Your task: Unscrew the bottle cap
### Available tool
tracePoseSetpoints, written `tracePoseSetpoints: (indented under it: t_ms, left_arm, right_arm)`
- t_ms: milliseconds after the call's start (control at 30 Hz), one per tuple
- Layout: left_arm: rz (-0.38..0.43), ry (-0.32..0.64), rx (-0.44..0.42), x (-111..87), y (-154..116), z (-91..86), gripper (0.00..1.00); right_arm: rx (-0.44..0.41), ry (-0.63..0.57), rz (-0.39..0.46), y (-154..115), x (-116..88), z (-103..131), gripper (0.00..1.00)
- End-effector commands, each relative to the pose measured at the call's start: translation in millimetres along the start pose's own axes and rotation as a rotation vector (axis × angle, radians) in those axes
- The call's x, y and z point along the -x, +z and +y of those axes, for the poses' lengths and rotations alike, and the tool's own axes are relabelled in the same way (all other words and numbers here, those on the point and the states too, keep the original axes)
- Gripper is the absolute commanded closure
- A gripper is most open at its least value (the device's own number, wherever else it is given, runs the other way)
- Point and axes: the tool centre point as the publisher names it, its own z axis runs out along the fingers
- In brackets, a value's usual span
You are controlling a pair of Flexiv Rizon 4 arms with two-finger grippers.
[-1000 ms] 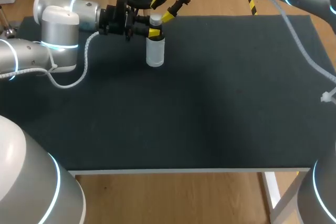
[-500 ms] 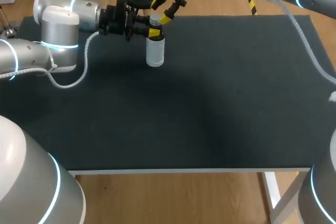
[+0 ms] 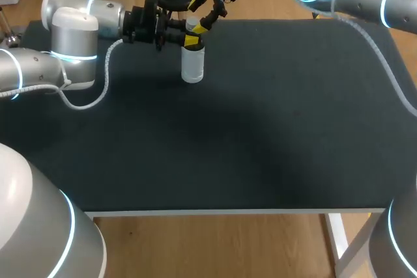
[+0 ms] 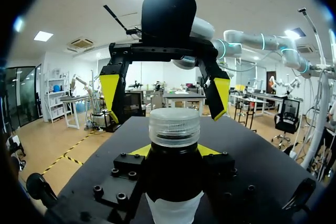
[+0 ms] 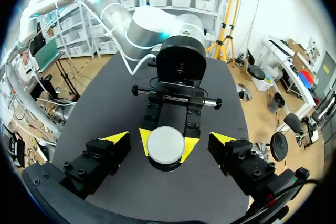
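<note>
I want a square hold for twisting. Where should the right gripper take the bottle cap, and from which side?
Take the bottle cap by its ribbed side wall, coming straight down. The bottle stands upright, the left gripper clamps it just under the cap, and the right gripper hangs over it, jaws open to either side.

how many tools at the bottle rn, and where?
2. The left tool is shut on the bottle just under the cap. The right tool hangs open over the cap, a finger either side, not touching it.
</note>
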Motion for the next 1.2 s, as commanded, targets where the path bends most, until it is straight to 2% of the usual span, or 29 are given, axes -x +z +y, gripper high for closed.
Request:
tracePoseSetpoints:
  t_ms: [33, 600, 1200]
  left_arm:
    - [0.002, 0.0, -0.001, 0.8, 0.2, 0.4, 1.0]
    - [0.002, 0.0, -0.001, 0.8, 0.2, 0.4, 1.0]
    - [0.002, 0.0, -0.001, 0.8, 0.2, 0.4, 1.0]
  right_arm:
    - [0.01, 0.001, -0.032, 0.0, -1.2, -3.7, 0.0]
    - [0.024, 0.0, 0.034, -0.7, 11.1, -4.4, 0.0]
    - [0.021, 0.003, 0.063, 7.0, 10.2, -3.6, 0.0]
